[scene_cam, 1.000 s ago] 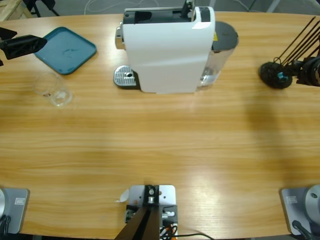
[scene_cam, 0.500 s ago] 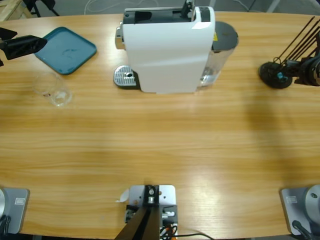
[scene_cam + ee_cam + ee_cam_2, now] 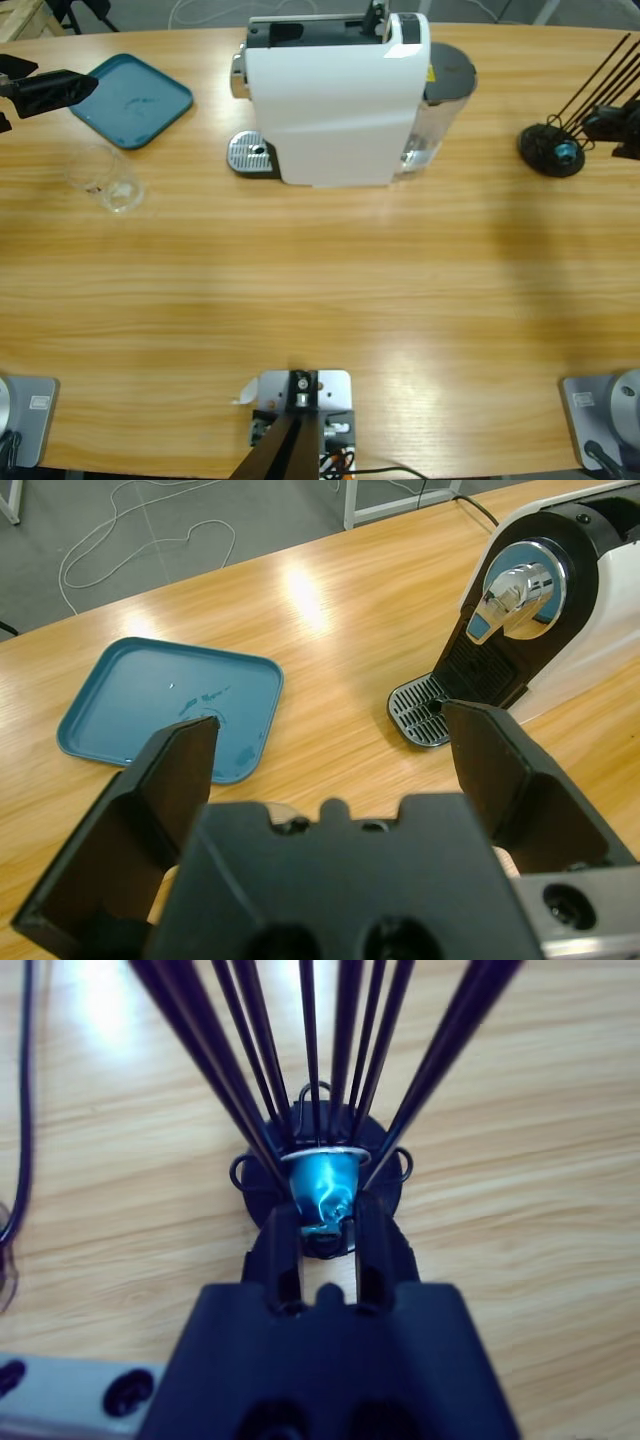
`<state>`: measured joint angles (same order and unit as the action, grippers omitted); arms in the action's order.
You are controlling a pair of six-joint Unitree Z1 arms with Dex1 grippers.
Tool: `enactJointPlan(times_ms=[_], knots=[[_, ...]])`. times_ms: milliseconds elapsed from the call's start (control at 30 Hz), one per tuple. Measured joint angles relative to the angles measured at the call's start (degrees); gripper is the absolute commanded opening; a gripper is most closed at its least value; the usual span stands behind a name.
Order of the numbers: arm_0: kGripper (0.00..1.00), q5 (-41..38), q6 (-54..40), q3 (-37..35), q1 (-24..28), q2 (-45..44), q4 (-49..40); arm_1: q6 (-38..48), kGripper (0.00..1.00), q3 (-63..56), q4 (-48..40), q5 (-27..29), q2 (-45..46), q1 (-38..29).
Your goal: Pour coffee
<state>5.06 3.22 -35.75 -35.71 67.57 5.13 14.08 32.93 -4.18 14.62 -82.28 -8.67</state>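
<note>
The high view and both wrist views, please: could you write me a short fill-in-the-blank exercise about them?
1. The left tool has its jaws wide ____.
2. The tray is teal and holds ____ cups.
3. The right tool is closing around a ____ capsule in the wire rack.
4. The glass stands on the table, ____ the tray.

Missing words: open; no; blue; off
</note>
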Motion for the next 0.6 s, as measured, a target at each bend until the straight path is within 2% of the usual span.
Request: enactJointPlan(times_ms=[600], knots=[[0.977,0.0,0.0,0.8,-0.9,0.0,1.0,-1.6,0.089,14.1,22.2,0.0,14.0,-0.1]])
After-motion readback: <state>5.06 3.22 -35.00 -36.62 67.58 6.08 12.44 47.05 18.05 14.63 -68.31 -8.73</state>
